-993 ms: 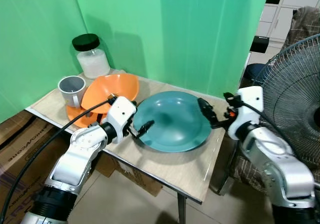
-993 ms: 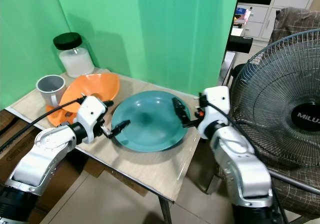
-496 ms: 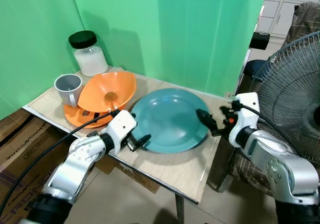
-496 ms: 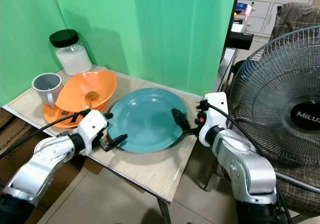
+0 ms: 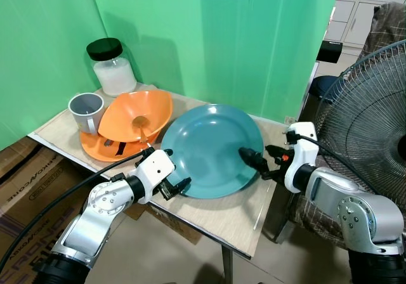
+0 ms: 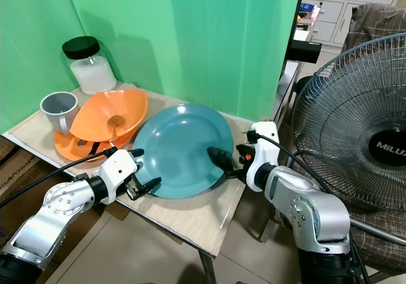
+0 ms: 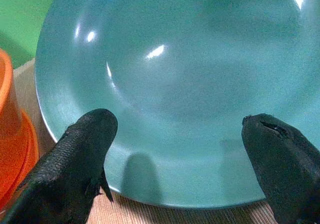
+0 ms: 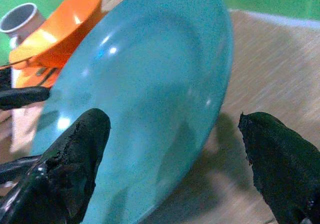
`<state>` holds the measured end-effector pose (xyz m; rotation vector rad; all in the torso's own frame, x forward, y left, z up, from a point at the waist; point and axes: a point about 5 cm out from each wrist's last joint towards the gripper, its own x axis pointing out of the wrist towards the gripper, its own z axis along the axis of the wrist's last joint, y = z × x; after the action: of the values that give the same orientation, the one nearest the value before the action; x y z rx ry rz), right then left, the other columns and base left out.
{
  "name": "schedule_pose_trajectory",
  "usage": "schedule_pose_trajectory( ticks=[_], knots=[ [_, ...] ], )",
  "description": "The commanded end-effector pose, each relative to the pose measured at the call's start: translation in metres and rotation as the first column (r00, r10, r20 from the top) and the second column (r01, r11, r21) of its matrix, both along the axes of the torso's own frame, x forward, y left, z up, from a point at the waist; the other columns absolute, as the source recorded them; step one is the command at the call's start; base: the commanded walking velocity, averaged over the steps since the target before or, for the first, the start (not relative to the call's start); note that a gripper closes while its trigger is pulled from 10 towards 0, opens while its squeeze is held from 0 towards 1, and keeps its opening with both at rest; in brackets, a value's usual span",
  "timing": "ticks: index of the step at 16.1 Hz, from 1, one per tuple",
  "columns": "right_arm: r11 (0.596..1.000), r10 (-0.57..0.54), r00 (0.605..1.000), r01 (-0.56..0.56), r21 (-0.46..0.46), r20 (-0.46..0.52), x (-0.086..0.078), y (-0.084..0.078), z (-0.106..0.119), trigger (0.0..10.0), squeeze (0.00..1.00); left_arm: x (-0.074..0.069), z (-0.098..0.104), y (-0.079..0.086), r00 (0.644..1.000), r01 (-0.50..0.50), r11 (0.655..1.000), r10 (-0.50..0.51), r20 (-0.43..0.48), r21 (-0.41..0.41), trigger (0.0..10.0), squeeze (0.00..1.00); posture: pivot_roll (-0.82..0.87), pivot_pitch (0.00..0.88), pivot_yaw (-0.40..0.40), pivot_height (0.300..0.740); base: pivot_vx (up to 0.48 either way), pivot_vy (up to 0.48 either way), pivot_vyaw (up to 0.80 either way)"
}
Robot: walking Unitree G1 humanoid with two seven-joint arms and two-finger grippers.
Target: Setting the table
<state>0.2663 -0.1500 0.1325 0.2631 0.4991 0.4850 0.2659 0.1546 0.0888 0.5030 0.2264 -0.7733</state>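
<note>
1. A teal plate (image 7: 190,79) takes up most of the left wrist view, glossy, with small bright highlights scattered across its shallow bowl.
2. The left hand (image 7: 177,159) has its two black fingers spread wide apart, one finger (image 7: 75,166) at the left of the plate's near rim and the other (image 7: 285,161) at the right of the same rim.
3. A strip of woven beige tabletop (image 7: 150,214) shows under the plate's near rim.
4. An orange dish (image 7: 12,134) sits at the edge of the view, just beside the plate.
</note>
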Motion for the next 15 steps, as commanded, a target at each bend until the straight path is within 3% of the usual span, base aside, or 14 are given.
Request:
schedule_pose_trajectory(
  ticks=[1, 2, 8, 15],
  knots=[
    [0.997, 0.018, 1.000, -0.017, 0.071, -0.022, 0.001, 0.006, 0.003, 2.4, 0.00, -0.003, -0.009, 0.005, 0.999, -0.013, 0.999, 0.014, -0.029, 0.031, 10.0, 0.00, 0.06, 0.000, 0.085, 0.740, 0.000, 0.000, 0.00],
    [0.995, 0.020, 0.999, -0.017, 0.094, -0.035, 0.002, 0.008, 0.003, 0.0, 0.00, -0.003, -0.009, 0.005, 0.999, -0.011, 0.999, 0.012, -0.029, 0.031, 10.0, 0.00, 0.06, 0.000, 0.085, 0.740, 0.000, 0.000, 0.00],
    [0.990, 0.051, 0.991, -0.034, 0.140, -0.121, 0.016, 0.016, -0.008, 0.0, 0.00, -0.001, -0.009, 0.001, 1.000, 0.005, 1.000, -0.004, -0.023, 0.026, 10.0, 0.00, 0.05, 0.000, 0.096, 0.740, 0.000, 0.000, 0.00],
    [0.986, 0.052, 0.989, -0.029, 0.166, -0.137, 0.020, 0.020, -0.008, 0.0, 0.00, 0.000, -0.008, 0.001, 1.000, 0.010, 0.999, -0.009, -0.018, 0.030, 10.0, 0.00, 0.05, 0.000, 0.097, 0.740, 0.000, 0.000, 0.00]
  ],
)
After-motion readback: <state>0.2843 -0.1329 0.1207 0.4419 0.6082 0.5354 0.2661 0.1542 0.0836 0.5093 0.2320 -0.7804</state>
